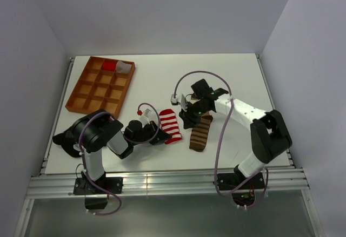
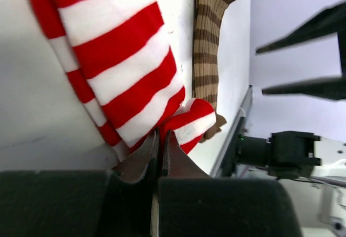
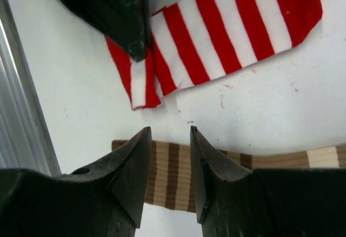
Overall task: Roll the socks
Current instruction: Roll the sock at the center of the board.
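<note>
The red-and-white sock (image 1: 169,124) lies flat on the white table, with the brown-and-tan sock (image 1: 201,133) just to its right. My left gripper (image 1: 161,138) is at the near end of the red-and-white sock (image 2: 119,59). In the left wrist view its jaws (image 2: 161,134) are shut on a bunched fold of that sock's edge. My right gripper (image 1: 194,122) hangs by the middle of the brown-and-tan sock (image 3: 170,177). It stands open (image 3: 168,131), its fingertips beside the striped fabric, which lies flat beneath. The red-and-white sock (image 3: 227,32) lies beyond them.
A wooden compartment tray (image 1: 100,88) sits at the back left, with a red roll (image 1: 110,65) and a grey one (image 1: 125,67) in its far cells. An aluminium rail (image 1: 162,180) runs along the table's near edge, close to both socks.
</note>
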Available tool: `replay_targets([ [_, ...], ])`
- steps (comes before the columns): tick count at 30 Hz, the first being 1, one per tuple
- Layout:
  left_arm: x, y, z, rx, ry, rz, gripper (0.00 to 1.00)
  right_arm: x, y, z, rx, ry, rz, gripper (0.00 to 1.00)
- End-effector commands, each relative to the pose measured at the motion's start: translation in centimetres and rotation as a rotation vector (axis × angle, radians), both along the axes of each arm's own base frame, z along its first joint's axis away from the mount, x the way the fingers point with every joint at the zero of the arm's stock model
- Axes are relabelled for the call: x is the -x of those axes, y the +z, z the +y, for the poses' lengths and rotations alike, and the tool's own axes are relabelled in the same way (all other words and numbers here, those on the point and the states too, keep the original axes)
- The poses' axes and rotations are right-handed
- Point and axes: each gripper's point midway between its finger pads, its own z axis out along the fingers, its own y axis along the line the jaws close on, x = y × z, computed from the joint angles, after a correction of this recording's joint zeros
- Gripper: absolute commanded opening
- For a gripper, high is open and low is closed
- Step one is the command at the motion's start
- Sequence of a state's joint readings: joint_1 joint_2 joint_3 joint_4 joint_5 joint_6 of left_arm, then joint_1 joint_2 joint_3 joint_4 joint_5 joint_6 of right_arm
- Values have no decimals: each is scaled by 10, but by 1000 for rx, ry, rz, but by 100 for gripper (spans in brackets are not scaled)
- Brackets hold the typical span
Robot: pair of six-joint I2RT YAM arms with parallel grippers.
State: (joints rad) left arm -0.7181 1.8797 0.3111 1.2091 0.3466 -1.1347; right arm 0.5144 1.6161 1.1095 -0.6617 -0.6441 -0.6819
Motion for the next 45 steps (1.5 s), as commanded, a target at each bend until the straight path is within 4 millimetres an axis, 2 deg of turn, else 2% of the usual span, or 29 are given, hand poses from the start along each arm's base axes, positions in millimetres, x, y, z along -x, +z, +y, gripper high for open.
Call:
replay_targets([
  [1, 54, -71, 36, -184, -24, 351, 0, 0, 16, 5, -92, 104, -163, 43],
  [2, 56, -72, 37, -184, -21, 369, 0, 2, 24, 6, -116, 117, -203, 44],
  [3, 55, -74, 36, -186, -17, 390, 0, 9, 19, 3, -118, 135, -205, 45],
  [7, 64, -80, 38, -210, -29, 469, 0, 19, 21, 3, -120, 182, -275, 47],
  [10, 70, -85, 42, -246, -32, 525, 1, 30, 14, 6, -88, 221, -323, 48],
  [11, 75, -87, 44, -258, -39, 549, 0, 36, 6, 7, -76, 233, -334, 48],
  [12, 75, -87, 45, -263, -36, 559, 0, 47, 2, 14, -71, 272, -346, 48],
  [14, 77, -89, 46, -281, -42, 568, 0, 53, -9, 16, -36, 292, -398, 48],
  [15, 79, -91, 48, -294, -42, 580, 0, 64, -12, 24, -37, 330, -408, 48],
  [18, 79, -91, 48, -303, -46, 587, 0, 71, -21, 30, -13, 361, -439, 48],
  [25, 78, -88, 44, -290, -67, 586, 0, 73, -36, 37, 47, 384, -491, 45],
  [30, 80, -90, 44, -292, -76, 591, 0, 66, -36, 39, 56, 366, -540, 45],
  [42, 75, -85, 45, -284, -72, 578, 0, 70, -56, 31, 153, 400, -526, 45],
  [45, 72, -84, 44, -279, -70, 570, 0, 67, -61, 29, 185, 393, -531, 39],
])
